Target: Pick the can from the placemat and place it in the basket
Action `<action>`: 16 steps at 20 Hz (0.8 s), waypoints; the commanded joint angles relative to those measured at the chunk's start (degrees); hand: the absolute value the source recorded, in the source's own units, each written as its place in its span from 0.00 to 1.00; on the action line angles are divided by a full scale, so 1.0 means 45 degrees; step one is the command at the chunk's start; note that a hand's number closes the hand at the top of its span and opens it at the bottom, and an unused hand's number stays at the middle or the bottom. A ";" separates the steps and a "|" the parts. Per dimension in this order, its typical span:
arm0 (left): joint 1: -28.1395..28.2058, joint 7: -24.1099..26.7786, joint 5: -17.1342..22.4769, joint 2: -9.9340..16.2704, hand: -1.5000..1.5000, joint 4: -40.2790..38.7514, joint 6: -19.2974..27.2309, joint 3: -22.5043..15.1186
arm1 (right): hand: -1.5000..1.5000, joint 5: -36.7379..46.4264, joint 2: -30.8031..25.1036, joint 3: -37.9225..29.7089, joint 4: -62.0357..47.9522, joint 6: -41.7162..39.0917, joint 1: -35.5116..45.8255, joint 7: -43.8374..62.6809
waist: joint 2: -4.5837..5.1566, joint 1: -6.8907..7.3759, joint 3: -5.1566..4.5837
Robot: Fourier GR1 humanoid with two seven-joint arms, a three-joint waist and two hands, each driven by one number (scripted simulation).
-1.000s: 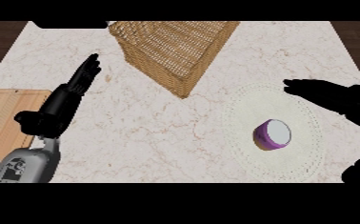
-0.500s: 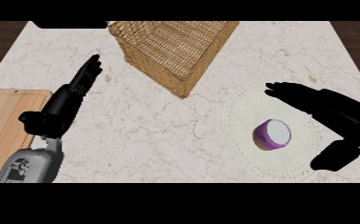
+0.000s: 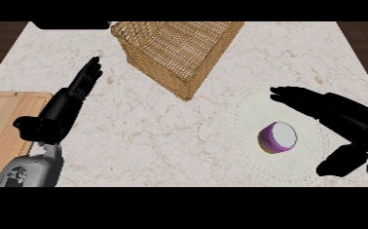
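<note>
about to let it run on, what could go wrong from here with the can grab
1. The right hand is open around the purple can, not touching; closing off-centre could tip it over on the placemat.
2. The basket stands up and to the left with its near corner facing the can; a low carry might clip its wall.
3. The left hand rests open left of the basket, likely clear.

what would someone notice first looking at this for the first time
Likely the purple can, the one bright spot, sitting on the pale round placemat at the right. The open right hand arches over it, fingers above and thumb below, not touching. The big wicker basket at the top centre comes next, with the left hand lying open at the left.
</note>
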State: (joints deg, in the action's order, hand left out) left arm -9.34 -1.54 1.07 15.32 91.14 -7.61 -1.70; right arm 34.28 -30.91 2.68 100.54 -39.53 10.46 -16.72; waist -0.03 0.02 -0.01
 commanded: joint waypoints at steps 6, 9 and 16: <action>0.0045 0.0481 -0.0467 -0.0298 0.50 -0.0330 -0.0379 0.0460 | 0.00 0.1568 0.0085 -0.0064 0.0036 -0.0071 -0.0366 -0.0450 | 0.0007 0.0002 0.0002; 0.0275 -0.0266 -0.0831 -0.0792 0.50 0.0563 -0.0016 -0.0043 | 0.00 0.2615 0.0398 0.0659 -0.0154 0.0972 -0.0878 -0.0932 | 0.0003 0.0008 0.0006; -0.0452 0.0087 -0.0327 -0.0300 0.50 -0.0453 -0.0992 0.1128 | 0.00 0.3754 0.1249 0.1091 -0.1094 0.1241 -0.0352 -0.0719 | 0.0014 0.0009 0.0003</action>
State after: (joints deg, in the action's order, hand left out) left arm -9.06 -0.84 -1.27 13.20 91.03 -10.43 1.28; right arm 47.79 -25.74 6.94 100.01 -36.54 8.05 -17.63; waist -0.01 0.05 0.00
